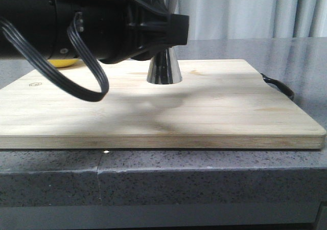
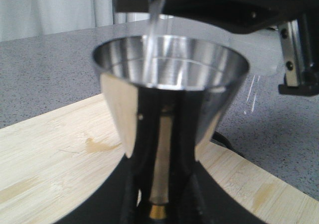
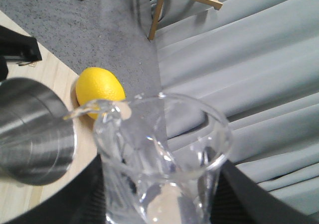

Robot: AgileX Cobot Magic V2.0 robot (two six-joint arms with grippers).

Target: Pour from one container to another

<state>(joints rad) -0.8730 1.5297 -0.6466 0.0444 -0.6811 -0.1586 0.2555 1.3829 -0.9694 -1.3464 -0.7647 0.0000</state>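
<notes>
The steel jigger is held above the wooden board, its gold-banded waist between the fingers of my left gripper, which is shut on it. Only its lower cone shows under the left arm in the front view. My right gripper is shut on the clear glass beaker, which is tilted. The beaker's lip hangs over the jigger's rim. A thin clear stream falls from the lip into the jigger's upper cup.
The wooden board lies on a grey stone counter. A yellow lemon sits at the board's far left. A black cable lies by the board's right edge. Grey curtains hang behind.
</notes>
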